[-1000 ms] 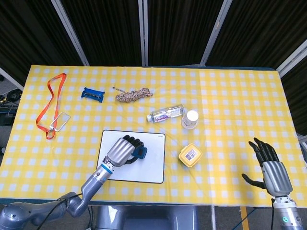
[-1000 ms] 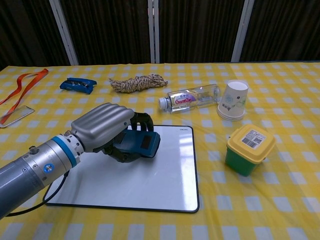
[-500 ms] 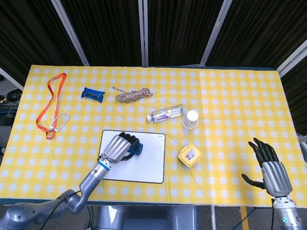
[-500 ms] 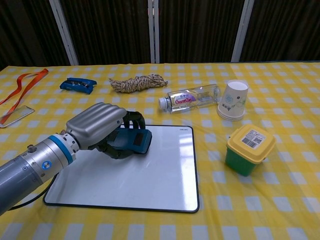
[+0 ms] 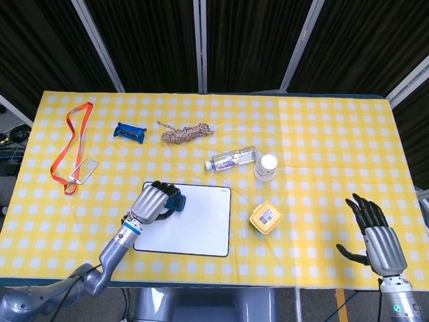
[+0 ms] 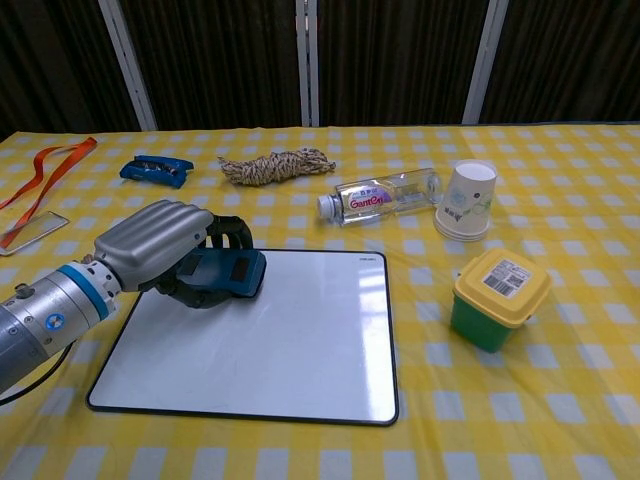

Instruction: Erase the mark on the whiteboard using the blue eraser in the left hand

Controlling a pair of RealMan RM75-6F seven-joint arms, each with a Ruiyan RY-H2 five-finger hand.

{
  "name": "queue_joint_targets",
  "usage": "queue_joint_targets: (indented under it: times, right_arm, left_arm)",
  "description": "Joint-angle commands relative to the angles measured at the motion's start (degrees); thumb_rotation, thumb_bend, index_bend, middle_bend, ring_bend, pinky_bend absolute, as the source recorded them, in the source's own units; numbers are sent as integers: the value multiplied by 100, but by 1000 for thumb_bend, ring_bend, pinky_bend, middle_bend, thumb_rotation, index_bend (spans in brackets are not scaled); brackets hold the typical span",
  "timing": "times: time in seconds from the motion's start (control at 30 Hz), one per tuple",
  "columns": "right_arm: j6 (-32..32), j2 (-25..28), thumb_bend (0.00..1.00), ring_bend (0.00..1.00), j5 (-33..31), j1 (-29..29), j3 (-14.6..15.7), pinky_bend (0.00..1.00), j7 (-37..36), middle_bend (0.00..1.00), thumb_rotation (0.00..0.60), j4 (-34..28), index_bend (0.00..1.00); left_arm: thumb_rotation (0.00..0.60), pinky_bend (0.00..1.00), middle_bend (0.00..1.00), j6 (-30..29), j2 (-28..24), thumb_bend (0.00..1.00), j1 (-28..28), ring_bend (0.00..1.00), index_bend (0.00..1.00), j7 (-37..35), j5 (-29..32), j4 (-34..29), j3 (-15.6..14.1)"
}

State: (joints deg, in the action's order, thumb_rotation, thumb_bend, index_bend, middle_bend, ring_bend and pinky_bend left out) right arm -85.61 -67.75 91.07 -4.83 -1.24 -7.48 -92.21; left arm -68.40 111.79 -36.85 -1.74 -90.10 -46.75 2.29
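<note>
A: Where is the blue eraser (image 6: pixel 225 272) right now?
B: It sits on the far left corner of the whiteboard (image 6: pixel 300 350), face down on the white surface. The left hand (image 6: pixel 160 243) grips it, fingers (image 6: pixel 222 232) curled over its far edge and the metal back of the hand leaving most of it in view.
A: And the board's surface?
B: It looks plain white in both views; no mark can be made out on it.
A: What about the right hand (image 5: pixel 375 235)?
B: It shows only in the head view, at the near right edge of the counter (image 5: pixel 322 134), well apart from everything. Its fingers are spread and hold nothing.
A: What else lies on the yellow checked cloth?
B: Just right of the board stands a green tub with a yellow lid (image 6: pixel 498 297). Beyond the board lie a water bottle (image 6: pixel 380 196) on its side and an upturned paper cup (image 6: pixel 466 200). Farther left are a coil of rope (image 6: pixel 277 165), a blue snack packet and an orange lanyard (image 5: pixel 72 144).
</note>
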Motion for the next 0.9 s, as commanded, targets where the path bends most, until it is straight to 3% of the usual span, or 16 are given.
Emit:
queue_joint_targets:
  times: [0.03,0.6,0.9]
  right_arm:
    - [-5,4,72,0,-11,2,-7,0,-11,0,600,2,11]
    - [-18,35,72,0,-2,4,-8,0,-81,0,600,9,11]
    - [-14,18,71,0,32,3,13,0,-16,0,600,0,11]
  left_arm:
    - [600,494,567,-48,55,615,-33,525,768,-21,-43,11,3]
    - [600,494,567,-247,419,614,-214,525,768,287,-286,-545,0]
    - [600,493,567,-548,-106,614,-13,525,767,26,-105,-765,199]
